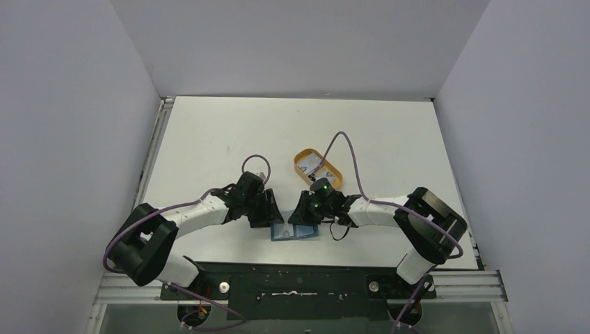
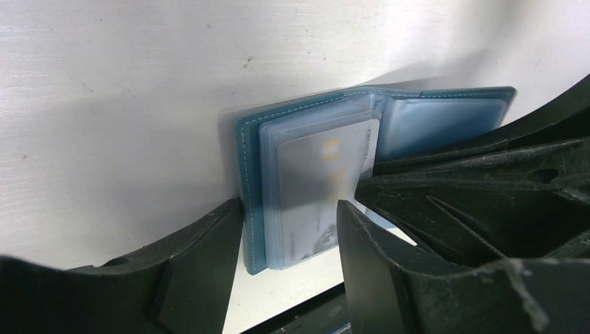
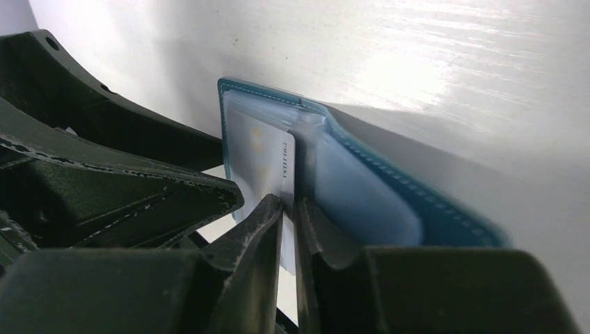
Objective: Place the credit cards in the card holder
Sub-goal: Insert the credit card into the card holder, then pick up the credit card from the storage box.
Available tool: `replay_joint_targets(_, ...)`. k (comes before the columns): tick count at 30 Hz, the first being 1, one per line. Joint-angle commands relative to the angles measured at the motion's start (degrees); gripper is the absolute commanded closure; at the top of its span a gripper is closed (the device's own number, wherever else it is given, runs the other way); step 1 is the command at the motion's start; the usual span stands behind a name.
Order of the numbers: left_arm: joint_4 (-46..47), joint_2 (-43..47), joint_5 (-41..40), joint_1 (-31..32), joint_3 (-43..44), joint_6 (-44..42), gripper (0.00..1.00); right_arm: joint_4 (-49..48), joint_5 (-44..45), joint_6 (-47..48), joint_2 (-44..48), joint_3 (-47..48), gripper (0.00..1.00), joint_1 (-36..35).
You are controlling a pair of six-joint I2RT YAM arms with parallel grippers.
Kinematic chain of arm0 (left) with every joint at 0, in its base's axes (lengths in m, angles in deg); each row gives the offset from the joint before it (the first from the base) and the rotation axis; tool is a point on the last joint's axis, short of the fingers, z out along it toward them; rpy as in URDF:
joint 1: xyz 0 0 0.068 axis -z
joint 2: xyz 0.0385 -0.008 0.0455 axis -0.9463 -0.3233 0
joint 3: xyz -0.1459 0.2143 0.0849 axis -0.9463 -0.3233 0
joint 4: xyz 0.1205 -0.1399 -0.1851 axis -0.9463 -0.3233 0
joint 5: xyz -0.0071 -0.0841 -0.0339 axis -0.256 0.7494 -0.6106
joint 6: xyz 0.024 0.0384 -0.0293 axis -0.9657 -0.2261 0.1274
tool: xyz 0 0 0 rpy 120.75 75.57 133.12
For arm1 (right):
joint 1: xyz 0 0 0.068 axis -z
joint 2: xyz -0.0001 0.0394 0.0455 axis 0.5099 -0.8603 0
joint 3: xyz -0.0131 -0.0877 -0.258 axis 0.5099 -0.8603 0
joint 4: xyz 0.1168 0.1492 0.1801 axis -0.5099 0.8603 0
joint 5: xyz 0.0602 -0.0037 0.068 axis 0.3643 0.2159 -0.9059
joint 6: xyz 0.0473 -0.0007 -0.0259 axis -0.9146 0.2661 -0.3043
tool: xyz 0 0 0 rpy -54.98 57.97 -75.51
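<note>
The teal card holder (image 1: 294, 232) lies open on the table between my two grippers, near the front edge. In the left wrist view its teal edge (image 2: 250, 174) and clear pockets show, with a silvery credit card (image 2: 320, 181) lying in the left half's pockets. My right gripper (image 1: 304, 211) is shut on that card's edge; in the right wrist view the gripper (image 3: 289, 203) pinches the card (image 3: 268, 156) beside the holder's light blue inner leaf (image 3: 362, 202). My left gripper (image 2: 289, 216) is open and straddles the holder's left half, its fingers (image 2: 202, 257) down at the table.
An orange-tan oval tray (image 1: 303, 154) stands just behind the right gripper, with small pale printed items in it. The table's front edge and the black base rail (image 1: 299, 278) are close below the holder. Grey walls stand left, right and behind.
</note>
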Motion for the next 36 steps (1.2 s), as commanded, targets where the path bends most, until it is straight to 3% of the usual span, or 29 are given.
replay_joint_targets(1, -0.59, -0.06, -0.30, 0.22, -1.45, -0.36, 0.49, 2.31, 2.74, -0.18, 3.51, 0.57, 0.80, -1.08)
replay_joint_targets(6, -1.58, 0.88, -0.58, -0.07, -0.93, -0.81, 0.49, 5.39, 4.62, -0.29, 7.26, 0.28, 0.64, -1.03)
replay_joint_targets(12, -3.20, 2.27, -0.61, -0.16, -0.11, -1.45, 0.48, 9.15, 5.81, 0.47, 11.84, 0.72, 0.51, -0.99)
replay_joint_targets(16, -6.23, 5.22, -1.52, -0.25, 1.29, -2.51, 0.42, 17.16, 8.28, 2.41, 17.99, 2.49, 0.44, -0.99)
replay_joint_targets(20, -11.29, 11.25, -3.65, -0.55, 3.18, -4.11, 0.29, 31.46, 17.61, 7.21, 26.20, 8.34, 0.36, -1.03)
replay_joint_targets(23, -15.80, 17.00, -4.58, -0.60, 4.98, -6.26, 0.24, 37.47, 29.48, 8.70, 31.22, 10.61, 0.32, -0.98)
replay_joint_targets(25, -20.56, 21.20, -6.83, -0.66, 6.20, -7.66, 0.22, 36.24, 35.46, 10.17, 34.03, 9.74, 0.18, -0.49)
replay_joint_targets(27, -24.60, 24.75, -10.32, -0.69, 6.87, -9.08, 0.19, 34.47, 36.57, 10.34, 34.29, 10.00, 0.14, 2.22)
replay_joint_targets(31, -30.01, 31.12, -18.27, -0.78, 6.18, -10.82, 0.09, 27.00, 26.81, 4.45, 28.88, 9.53, 0.14, 13.33)
replay_joint_targets(36, -31.29, 36.84, -21.25, -1.17, 2.91, -10.05, 0.03, 11.89, 30.85, -4.85, 19.52, 7.78, 0.23, 14.17)
